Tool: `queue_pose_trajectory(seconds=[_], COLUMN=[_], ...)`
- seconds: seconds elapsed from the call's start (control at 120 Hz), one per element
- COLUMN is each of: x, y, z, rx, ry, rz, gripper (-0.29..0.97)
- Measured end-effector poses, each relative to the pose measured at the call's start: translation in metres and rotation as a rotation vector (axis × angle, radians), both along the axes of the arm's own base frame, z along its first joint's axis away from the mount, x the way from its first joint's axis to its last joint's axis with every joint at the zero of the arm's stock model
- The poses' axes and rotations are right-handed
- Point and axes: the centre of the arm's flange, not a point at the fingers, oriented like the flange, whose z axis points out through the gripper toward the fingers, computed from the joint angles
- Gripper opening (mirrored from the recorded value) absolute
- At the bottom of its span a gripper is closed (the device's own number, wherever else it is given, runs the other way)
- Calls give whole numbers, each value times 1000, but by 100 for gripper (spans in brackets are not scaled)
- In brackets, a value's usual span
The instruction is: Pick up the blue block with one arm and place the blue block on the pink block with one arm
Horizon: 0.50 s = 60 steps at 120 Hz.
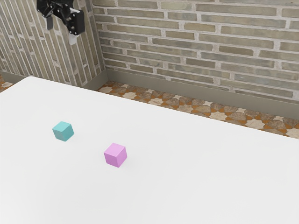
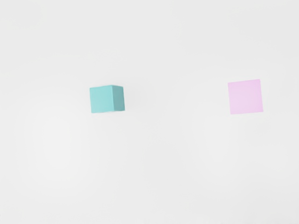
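A teal-blue block (image 1: 63,130) rests on the white table (image 1: 187,177), toward the exterior view's left. A pink block (image 1: 115,155) sits a short way to its right and nearer the front edge, apart from it. High above both, at the upper left, my black gripper (image 1: 60,31) hangs open with nothing between its fingers. From the hand's camera, the blue block (image 2: 107,99) and the pink block (image 2: 245,96) lie far below on the table (image 2: 149,177), side by side with a wide gap between them.
A brick wall (image 1: 201,42) runs behind the table, with a patterned tile floor (image 1: 210,109) beyond the far edge. Bare white tabletop surrounds both blocks on all sides.
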Motion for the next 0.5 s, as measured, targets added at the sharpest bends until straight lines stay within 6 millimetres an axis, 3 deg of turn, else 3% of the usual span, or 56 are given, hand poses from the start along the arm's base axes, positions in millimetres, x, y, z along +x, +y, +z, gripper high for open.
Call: queue_pose_trajectory(seconds=[0.142, 0.267, 0.392, 0.5], x=[4, 30, 48, 56], y=[-5, -9, 8, 33], z=[-11, -79, -152, -196], rx=[3, 38, 33, 18], ry=[28, 143, 209, 215], rz=[-11, -14, -14, 12], gripper=[68, 68, 68, 68])
